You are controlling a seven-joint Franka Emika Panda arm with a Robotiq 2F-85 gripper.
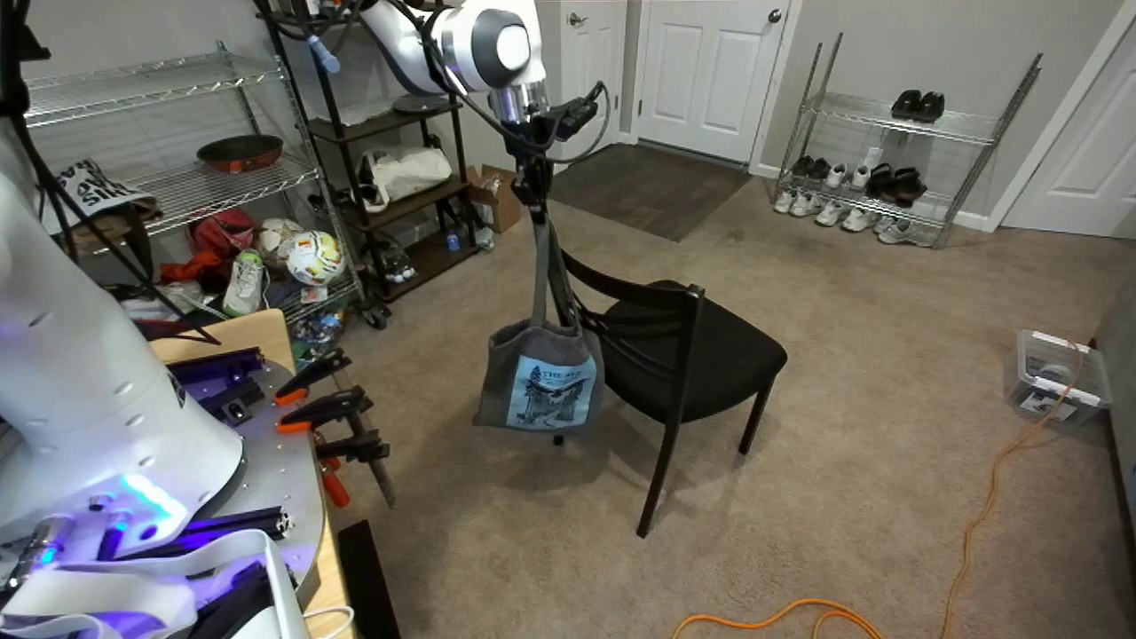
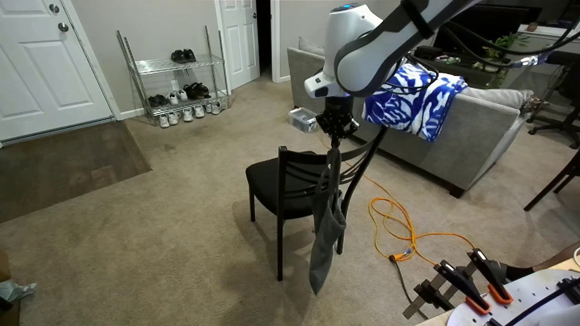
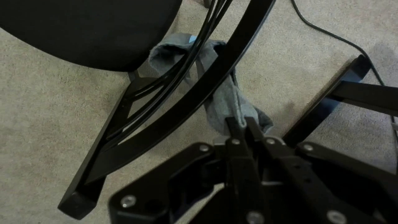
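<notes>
Arm (image 2: 366, 65) extended, wrist (image 1: 520, 101) bent downward; gripper (image 3: 240, 121) pointing straight down, fingers (image 3: 232, 128) pinched nearly together

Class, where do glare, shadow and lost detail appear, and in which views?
Bluish glare on the robot's base in an exterior view; soft shadows on the carpet beneath the chair and bag in both exterior views; claw partly lost in black in the wrist view.

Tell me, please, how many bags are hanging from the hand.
1: the gray tote bag, held by its straps in the hand, beside the backrest of the black chair. Both exterior views show no second one hanging there.
</notes>
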